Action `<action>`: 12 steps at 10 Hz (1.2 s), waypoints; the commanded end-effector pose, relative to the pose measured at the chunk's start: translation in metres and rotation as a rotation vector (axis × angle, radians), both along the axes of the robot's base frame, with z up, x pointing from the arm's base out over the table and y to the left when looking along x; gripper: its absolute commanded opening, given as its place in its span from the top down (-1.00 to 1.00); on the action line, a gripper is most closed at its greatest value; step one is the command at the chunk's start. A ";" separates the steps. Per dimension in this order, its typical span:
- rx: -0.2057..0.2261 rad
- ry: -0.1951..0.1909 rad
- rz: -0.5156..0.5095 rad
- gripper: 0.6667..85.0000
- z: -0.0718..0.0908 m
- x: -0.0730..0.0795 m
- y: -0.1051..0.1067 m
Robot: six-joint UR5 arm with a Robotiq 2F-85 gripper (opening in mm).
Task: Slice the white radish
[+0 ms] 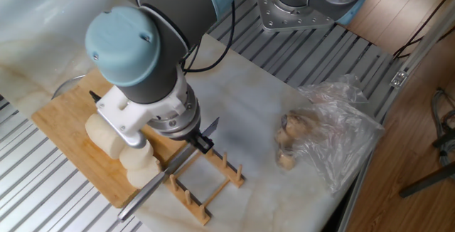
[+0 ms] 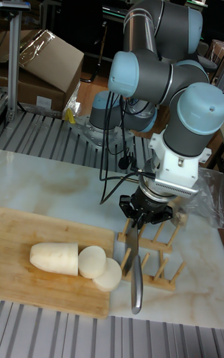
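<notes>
The white radish lies on the wooden cutting board [image 1: 62, 112] [image 2: 37, 293] as a thick stub [image 1: 102, 136] [image 2: 53, 257] with two cut discs [image 1: 141, 166] [image 2: 99, 267] leaning at its end. My gripper [image 1: 200, 141] [image 2: 144, 214] is shut on a knife [image 1: 153, 183] [image 2: 132, 265]. Its long silver blade runs just past the outer disc, along the board's edge on the rack side. I cannot tell whether the blade touches the disc or the board. In the fixed view the arm's wrist hides part of the stub.
A small wooden rack [image 1: 207, 179] [image 2: 157, 260] stands right beside the board, under the knife. A crumpled clear plastic bag with brownish lumps [image 1: 321, 136] lies to the right on the marble top. The arm's base [image 1: 298, 1] is at the back.
</notes>
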State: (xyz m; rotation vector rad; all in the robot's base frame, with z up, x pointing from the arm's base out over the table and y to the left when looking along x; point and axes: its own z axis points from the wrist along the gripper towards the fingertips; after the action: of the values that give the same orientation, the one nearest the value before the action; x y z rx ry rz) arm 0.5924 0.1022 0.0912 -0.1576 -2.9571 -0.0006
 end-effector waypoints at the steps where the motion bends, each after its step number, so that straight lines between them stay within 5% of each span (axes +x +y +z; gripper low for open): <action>1: 0.013 -0.035 0.002 0.54 0.006 0.021 -0.004; 6: -0.043 -0.076 -0.010 0.57 -0.013 0.038 -0.011; 12: -0.047 -0.099 -0.008 0.61 -0.021 0.035 -0.010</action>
State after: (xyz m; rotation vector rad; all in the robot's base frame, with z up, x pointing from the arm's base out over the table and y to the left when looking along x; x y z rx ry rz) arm 0.6273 0.0914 0.0741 -0.1710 -3.0477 0.0701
